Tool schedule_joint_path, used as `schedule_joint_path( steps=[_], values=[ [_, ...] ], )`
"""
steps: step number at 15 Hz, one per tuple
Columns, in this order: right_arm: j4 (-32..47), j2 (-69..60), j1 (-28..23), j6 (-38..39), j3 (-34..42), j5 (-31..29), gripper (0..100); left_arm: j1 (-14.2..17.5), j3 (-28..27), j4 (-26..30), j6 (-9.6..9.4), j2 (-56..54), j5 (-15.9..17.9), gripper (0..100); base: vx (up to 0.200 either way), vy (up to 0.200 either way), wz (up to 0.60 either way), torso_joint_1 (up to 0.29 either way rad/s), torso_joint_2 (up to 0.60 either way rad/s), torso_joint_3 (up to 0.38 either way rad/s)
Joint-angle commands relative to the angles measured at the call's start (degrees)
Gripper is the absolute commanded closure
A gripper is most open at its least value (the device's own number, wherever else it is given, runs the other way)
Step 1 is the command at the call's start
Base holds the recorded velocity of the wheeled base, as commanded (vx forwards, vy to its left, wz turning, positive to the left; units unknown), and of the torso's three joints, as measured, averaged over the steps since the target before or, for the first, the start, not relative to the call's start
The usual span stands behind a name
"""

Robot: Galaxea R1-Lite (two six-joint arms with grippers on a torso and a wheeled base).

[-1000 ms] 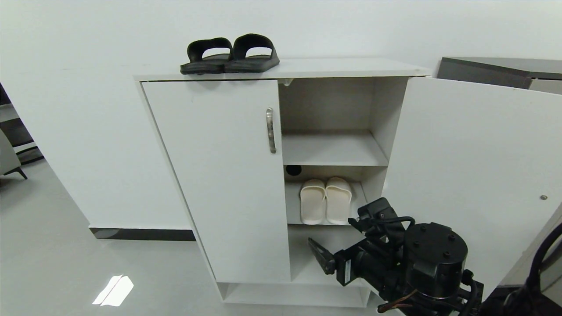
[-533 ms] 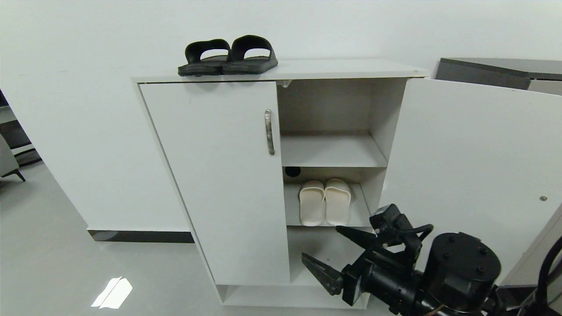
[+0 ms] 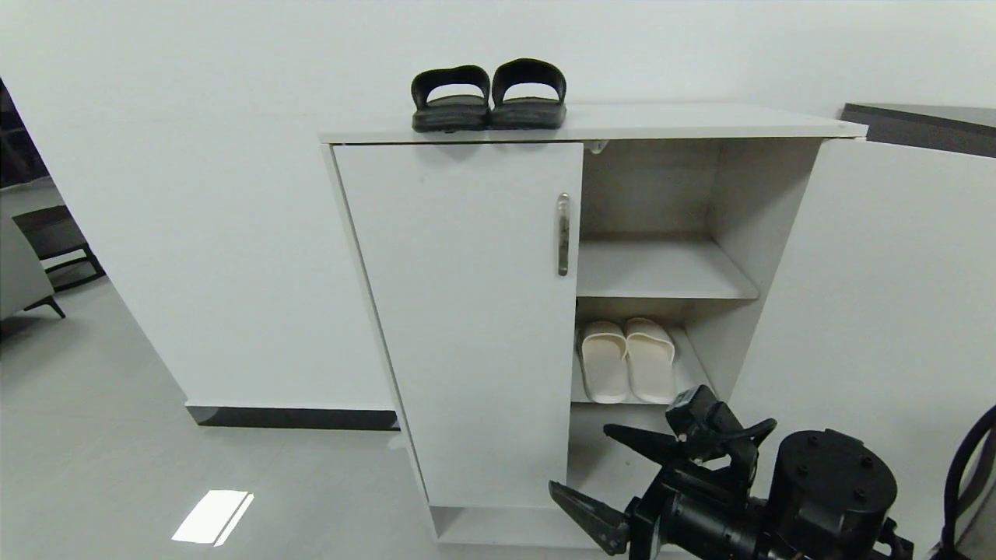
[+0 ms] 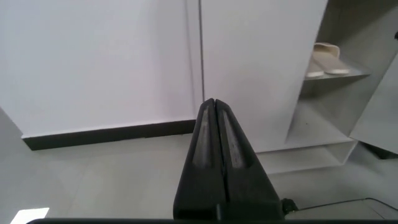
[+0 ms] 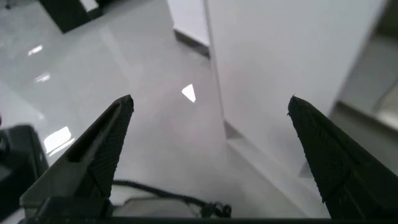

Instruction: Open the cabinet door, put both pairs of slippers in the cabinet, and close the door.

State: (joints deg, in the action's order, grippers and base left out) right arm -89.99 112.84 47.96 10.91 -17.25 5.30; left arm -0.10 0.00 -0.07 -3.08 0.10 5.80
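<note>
A pair of black slippers (image 3: 489,95) stands on top of the white cabinet (image 3: 700,120), above its shut left door (image 3: 467,311). The right door (image 3: 895,295) is swung wide open. A pair of white slippers (image 3: 627,359) lies side by side on the middle shelf, also seen as white slippers (image 4: 326,59) in the left wrist view. My right gripper (image 3: 582,459) is open and empty, low in front of the bottom compartment, below the white slippers. In its own view the right gripper (image 5: 211,102) faces the floor beside the door. My left gripper (image 4: 214,106) is shut and empty, well back from the cabinet.
The shut door carries a metal handle (image 3: 562,235) at its right edge. The top shelf (image 3: 661,268) is bare. A dark piece of furniture (image 3: 926,124) stands behind the open door, and a chair (image 3: 31,257) at the far left. Glossy grey floor (image 3: 156,467) spreads left of the cabinet.
The head camera has turned, so the cabinet now sits further right in the picture. My right gripper has sunk lower in the view, and both of its spread fingers now show.
</note>
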Motion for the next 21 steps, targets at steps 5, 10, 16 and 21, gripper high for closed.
schedule_joint_path(
  steps=[5,10,16,21],
  values=[
    [-0.01,1.69,-0.06,-1.77,2.31,1.90,0,0.01,0.00,0.07,0.01,0.08,0.00,100,0.000,0.200,0.00,0.003,0.00,0.003],
    [-0.01,3.36,0.03,-1.59,2.31,1.99,0,0.01,0.00,0.07,0.45,0.08,0.00,100,0.000,0.040,0.00,0.001,0.00,0.000],
    [-0.01,3.36,0.03,-1.59,2.31,1.99,0,0.01,0.00,0.07,0.89,0.08,-0.09,100,0.000,0.000,0.00,0.000,0.00,0.000],
    [-0.01,3.44,0.03,-1.86,2.40,1.82,0,0.01,0.00,0.07,0.89,0.08,-0.09,100,0.000,0.000,0.00,0.000,0.00,0.000]
  ],
)
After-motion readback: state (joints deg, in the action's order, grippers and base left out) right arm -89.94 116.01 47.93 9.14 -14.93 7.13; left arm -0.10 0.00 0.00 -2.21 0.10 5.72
